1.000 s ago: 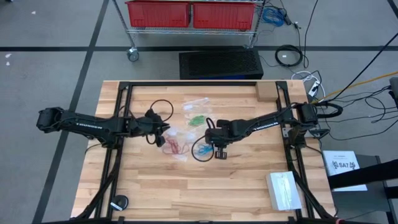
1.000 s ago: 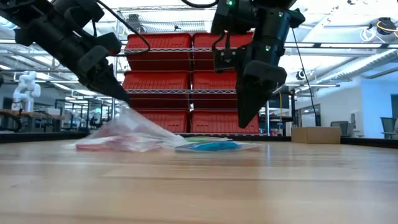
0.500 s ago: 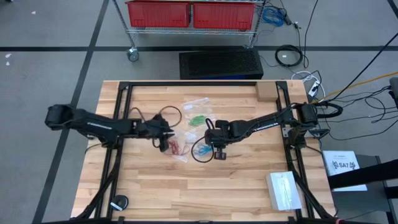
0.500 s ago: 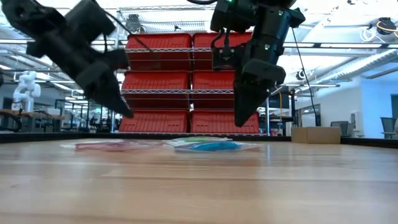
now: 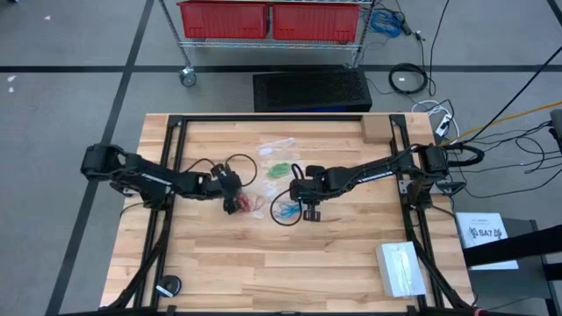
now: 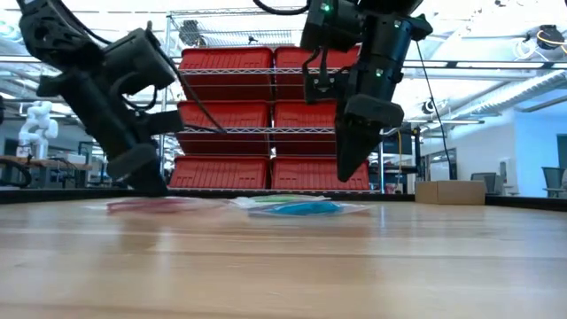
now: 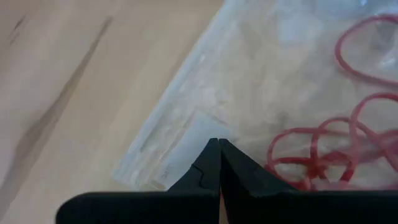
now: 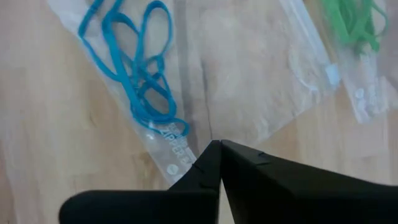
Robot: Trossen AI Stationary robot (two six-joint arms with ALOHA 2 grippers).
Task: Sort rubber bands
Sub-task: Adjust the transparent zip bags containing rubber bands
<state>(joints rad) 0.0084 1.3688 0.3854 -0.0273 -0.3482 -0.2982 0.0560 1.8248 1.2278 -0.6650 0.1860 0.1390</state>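
high view: left gripper [image 5: 234, 204] shut at red bands' bag [image 5: 252, 205]; right gripper [image 5: 309, 213] shut.

This is a robotics lab or workshop with an industrial feel. A wooden tabletop [image 5: 263, 263] with a black frame stands on a grey floor [image 5: 70, 53] marked with dark tape lines, with loose black cables [image 5: 408, 79] lying around it, and a wheeled wire rack [image 5: 274, 44] of red plastic bins [image 6: 266, 97] stands just behind. The low view shows an open hall beyond with exposed ceiling ducts [image 6: 496, 93], more workbenches, and a small white robot figure [image 6: 35, 124] in the distance.
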